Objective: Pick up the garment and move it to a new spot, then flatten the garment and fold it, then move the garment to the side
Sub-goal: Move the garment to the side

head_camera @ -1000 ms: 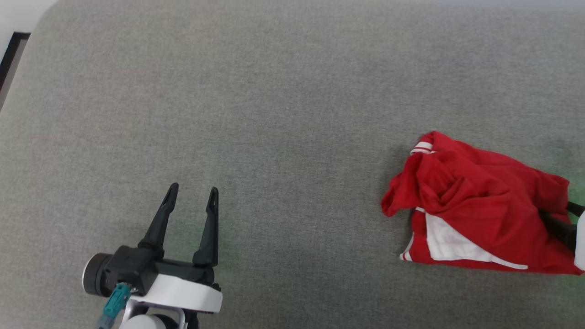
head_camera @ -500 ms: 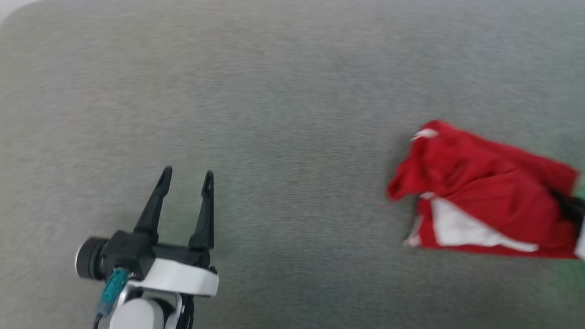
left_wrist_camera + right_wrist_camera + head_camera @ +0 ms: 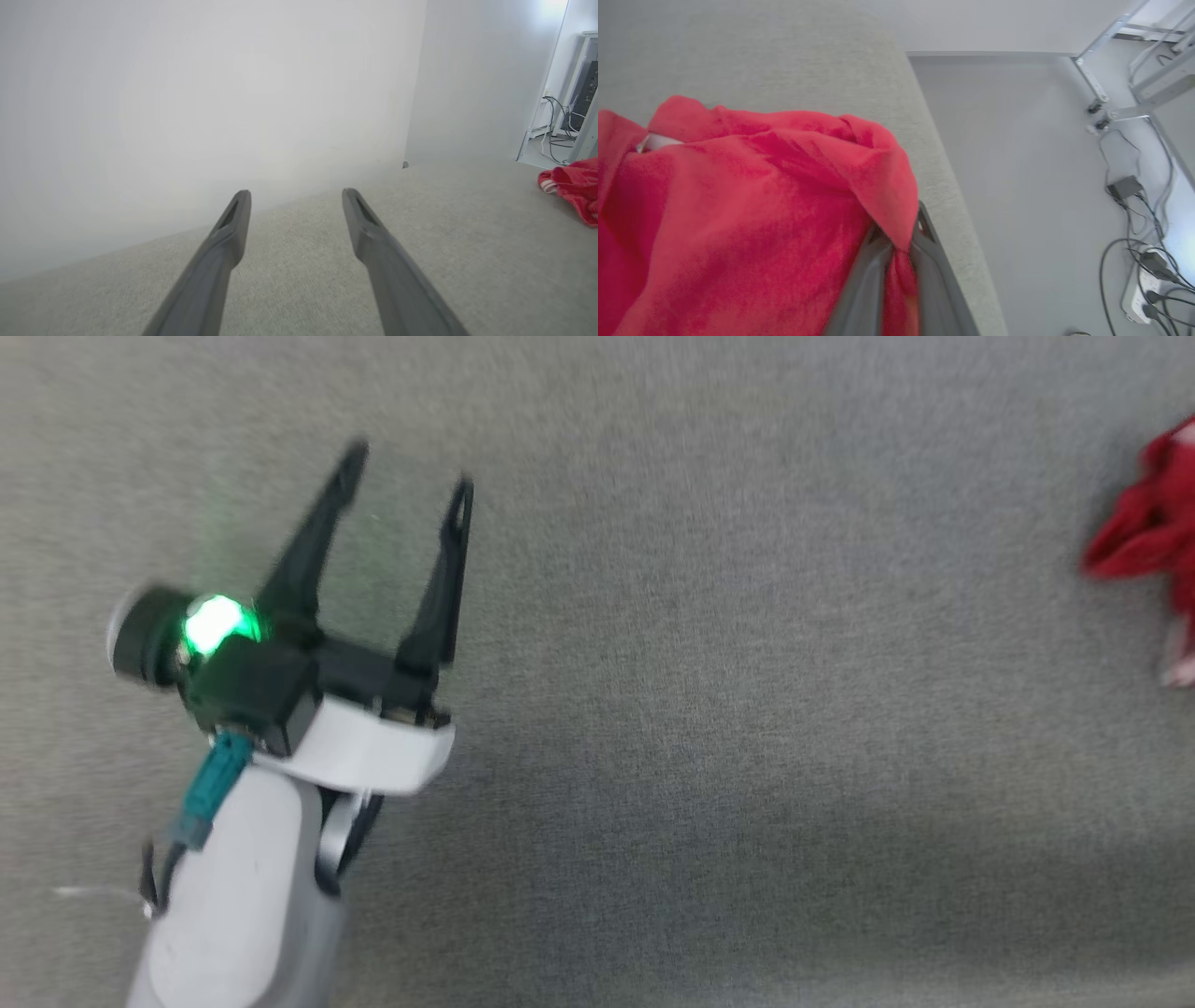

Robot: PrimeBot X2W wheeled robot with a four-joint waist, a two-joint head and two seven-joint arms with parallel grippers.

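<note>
Right gripper (image 3: 899, 238) tight on garment (image 3: 738, 196) by table edge (image 3: 931, 163), cables (image 3: 1134, 224) beyond; left gripper (image 3: 408, 469) agape.

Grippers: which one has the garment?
The right gripper, jaws shut on a fold of the red garment; the left gripper is open and empty.
</note>
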